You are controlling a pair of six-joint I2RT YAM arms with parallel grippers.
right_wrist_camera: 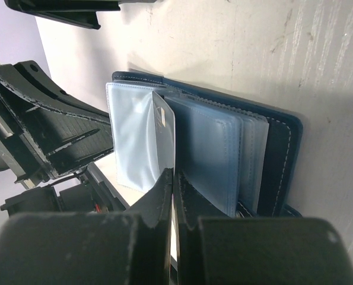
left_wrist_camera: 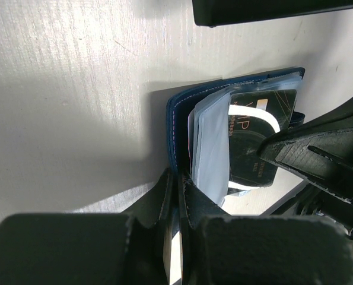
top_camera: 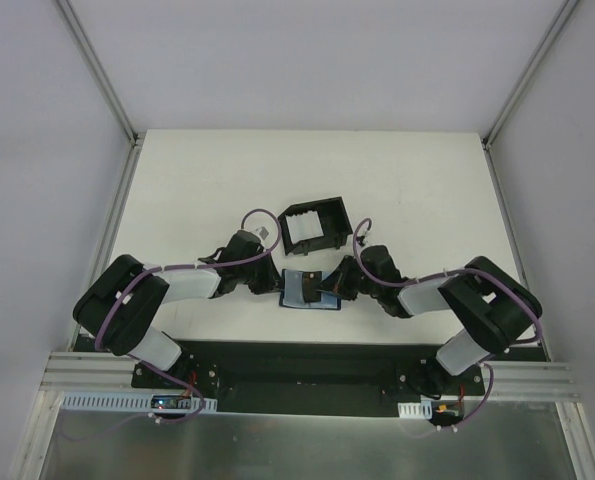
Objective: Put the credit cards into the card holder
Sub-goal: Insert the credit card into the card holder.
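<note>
The navy card holder [top_camera: 305, 287] lies open on the table between my two grippers, its pale blue clear sleeves fanned out. My left gripper [left_wrist_camera: 177, 178] is shut on the edge of the holder's navy cover [left_wrist_camera: 177, 113]. My right gripper [right_wrist_camera: 174, 175] is shut on a thin credit card [right_wrist_camera: 164, 127] that stands edge-on among the sleeves [right_wrist_camera: 209, 148]. From the left wrist view that card [left_wrist_camera: 253, 139] shows a dark face with white arcs and "VIP" lettering. In the top view the left gripper [top_camera: 274, 285] and the right gripper [top_camera: 329, 292] flank the holder. What looks like the pale edge of another card shows among the sleeves.
A black square tray [top_camera: 289, 232] with raised walls stands just behind the holder. White walls enclose the white table on three sides. The arm bases and a metal rail [top_camera: 297, 385] run along the near edge.
</note>
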